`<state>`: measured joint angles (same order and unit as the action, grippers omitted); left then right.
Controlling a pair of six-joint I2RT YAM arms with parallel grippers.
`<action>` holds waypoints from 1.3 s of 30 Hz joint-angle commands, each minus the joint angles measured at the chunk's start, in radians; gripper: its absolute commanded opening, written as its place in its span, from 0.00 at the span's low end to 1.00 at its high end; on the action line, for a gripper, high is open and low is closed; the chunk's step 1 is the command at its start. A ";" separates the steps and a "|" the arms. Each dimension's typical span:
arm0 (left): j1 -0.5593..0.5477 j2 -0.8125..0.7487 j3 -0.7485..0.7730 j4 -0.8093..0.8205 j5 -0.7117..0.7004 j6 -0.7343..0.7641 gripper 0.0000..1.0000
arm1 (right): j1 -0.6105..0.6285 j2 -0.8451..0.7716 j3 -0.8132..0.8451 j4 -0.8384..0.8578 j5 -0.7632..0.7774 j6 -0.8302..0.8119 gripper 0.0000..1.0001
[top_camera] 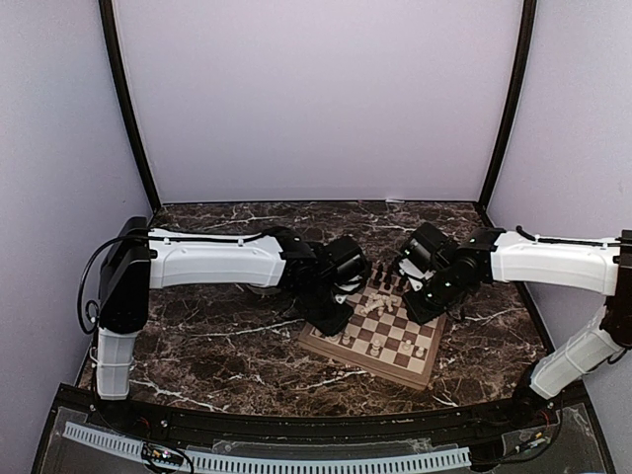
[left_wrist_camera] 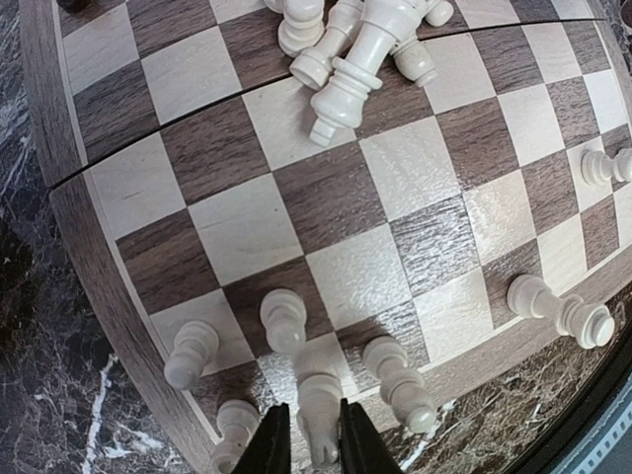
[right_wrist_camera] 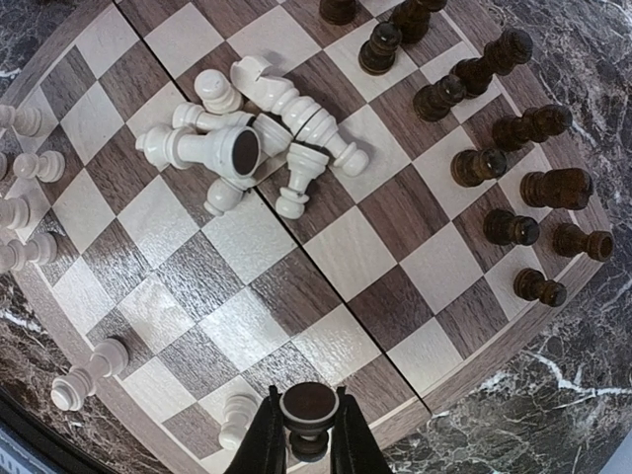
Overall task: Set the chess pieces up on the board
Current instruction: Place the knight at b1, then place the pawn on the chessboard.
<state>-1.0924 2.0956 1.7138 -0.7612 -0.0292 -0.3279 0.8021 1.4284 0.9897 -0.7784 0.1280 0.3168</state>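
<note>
Chess set-up under way: the board (right_wrist_camera: 247,296) lies at an angle on the marble table (top_camera: 217,336), between the two arms. Dark pieces (right_wrist_camera: 509,227) stand in two rough rows along one edge, apparently already in their home ranks. Pale pieces (left_wrist_camera: 283,321) are gathering along the opposite edge. A pile of pale pieces (right_wrist_camera: 252,148) lies toppled near the middle of the board, likely the stock left to be stood up. One more pale piece (left_wrist_camera: 558,306) stands upright near the rim.

The left gripper (left_wrist_camera: 314,434) sits low over the pale side, its fingers close on either side of an upright pale piece (left_wrist_camera: 318,390), a position that fits setting it down in its row. Whether the fingers are pressing the piece or have let go cannot be told. The right gripper (right_wrist_camera: 306,434) is clamped on a held piece (right_wrist_camera: 308,403) above the board's right edge. That piece is seen end-on, so its kind and colour are hard to make out.

From above, both wrists cover part of the board and hide the fingertips.
</note>
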 commanded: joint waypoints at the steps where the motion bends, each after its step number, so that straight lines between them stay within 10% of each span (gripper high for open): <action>1: -0.008 -0.006 0.035 -0.063 -0.021 -0.015 0.22 | -0.007 -0.029 -0.010 0.028 -0.012 0.011 0.05; 11: 0.002 -0.097 0.223 -0.209 -0.051 0.018 0.34 | -0.007 -0.130 0.006 0.068 -0.163 -0.065 0.05; 21: 0.232 -0.205 0.041 0.165 0.674 -0.175 0.41 | 0.044 -0.137 0.143 0.096 -0.281 -0.174 0.07; 29: 0.260 -0.169 -0.007 0.334 0.913 -0.268 0.41 | 0.125 -0.041 0.263 0.052 -0.207 -0.225 0.08; 39: 0.312 -0.236 -0.119 0.264 0.734 -0.275 0.40 | 0.119 0.087 0.203 -0.043 -0.017 -0.166 0.07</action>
<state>-0.8169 1.9327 1.6695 -0.4683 0.7815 -0.5850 0.9237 1.4689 1.2243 -0.7574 0.0223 0.1249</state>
